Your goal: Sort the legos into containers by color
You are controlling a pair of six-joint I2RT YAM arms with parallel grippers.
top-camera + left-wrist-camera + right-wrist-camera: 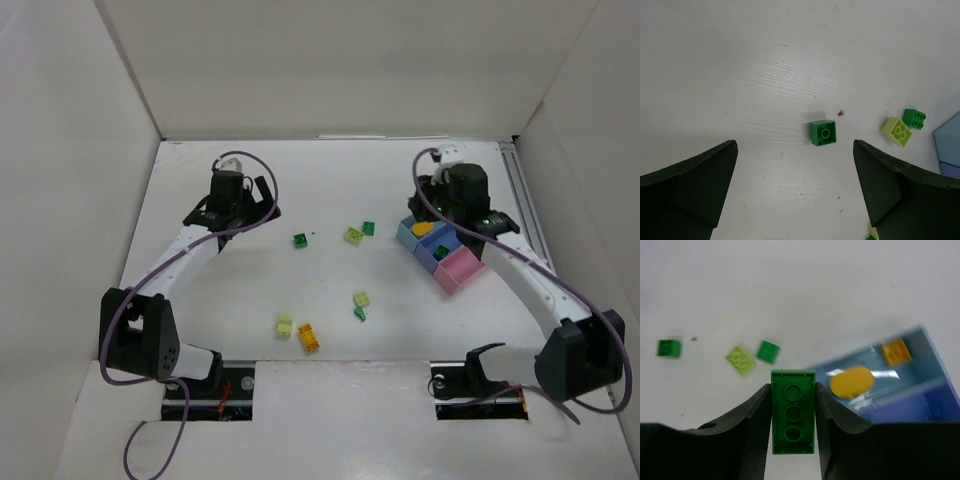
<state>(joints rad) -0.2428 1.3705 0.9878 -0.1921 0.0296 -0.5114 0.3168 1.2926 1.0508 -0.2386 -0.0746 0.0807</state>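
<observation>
Legos, tiny studded plastic bricks in dark green, lime and orange-yellow, lie scattered on the white bench (220, 300). One long dark green three-stud brick (793, 411) is clamped between the right jaws, which hang close to the joined row of small open rectangular plastic bins: a light blue bin (405, 235), a darker blue bin (430, 262) and a pink bin (458, 272). In the light blue bin lie a square orange-yellow brick (896, 352) and a rounded orange-yellow piece (851, 381).

The left jaws stand wide apart, holding nothing, with a small square dark green brick (822, 133) on the bench ahead of them. Beyond it a lime square brick (897, 131) and a second dark green brick (914, 119) sit just beside each other, near the light blue bin.

Nearer the arms' bases, a pale lime brick (361, 299) lies just beside a small dark green piece (359, 314), and a yellow-green brick (285, 325) lies just beside an orange brick (309, 338).
</observation>
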